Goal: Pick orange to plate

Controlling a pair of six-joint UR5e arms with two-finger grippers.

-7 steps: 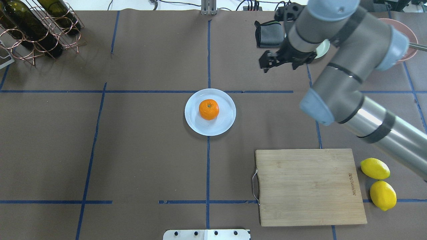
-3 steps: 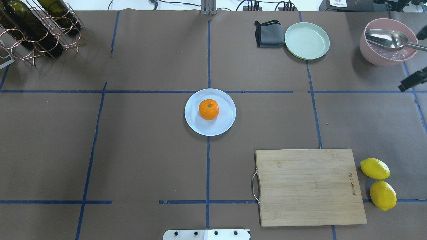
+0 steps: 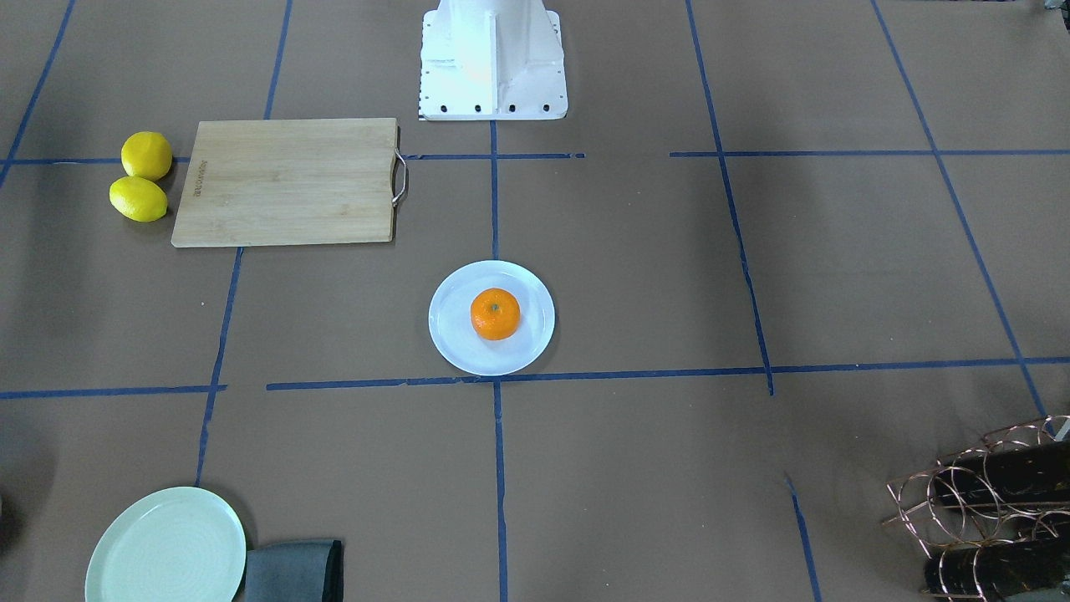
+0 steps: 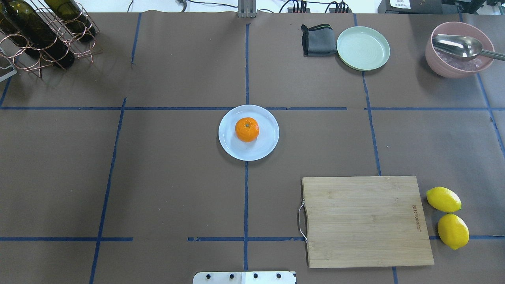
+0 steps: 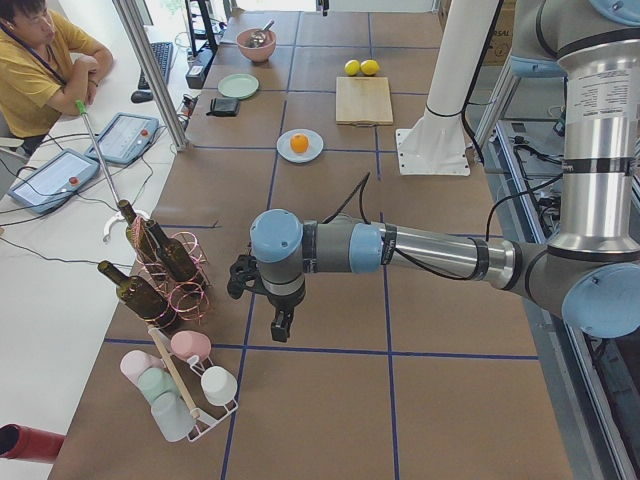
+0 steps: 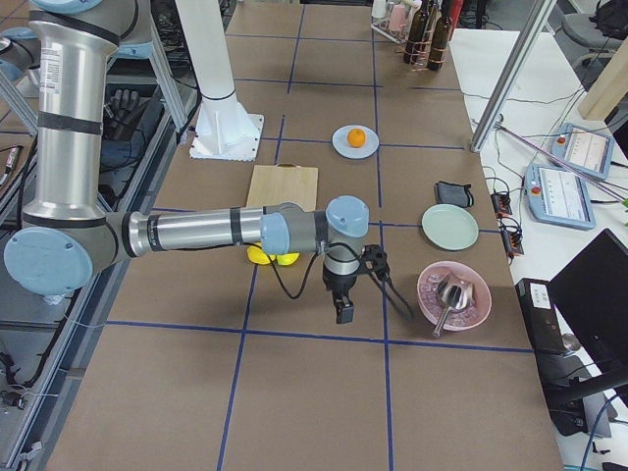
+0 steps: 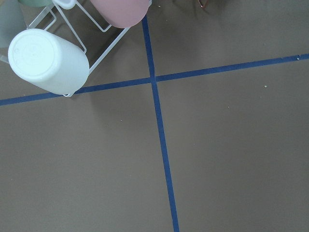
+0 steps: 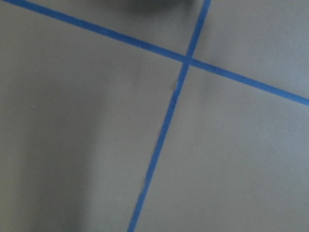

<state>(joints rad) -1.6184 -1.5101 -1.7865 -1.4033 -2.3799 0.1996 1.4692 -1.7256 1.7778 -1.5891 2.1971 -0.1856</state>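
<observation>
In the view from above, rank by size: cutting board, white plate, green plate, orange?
Cutting board, clearly largest.
White plate and green plate look nearly alike; the green one lies farther from the camera, so unranked.
Orange, smallest.

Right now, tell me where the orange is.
In the overhead view the orange sits on the white plate, centre frame, up-left of the cutting board.

Robot lab: taped-grid table, operator w/ teach pendants.
</observation>
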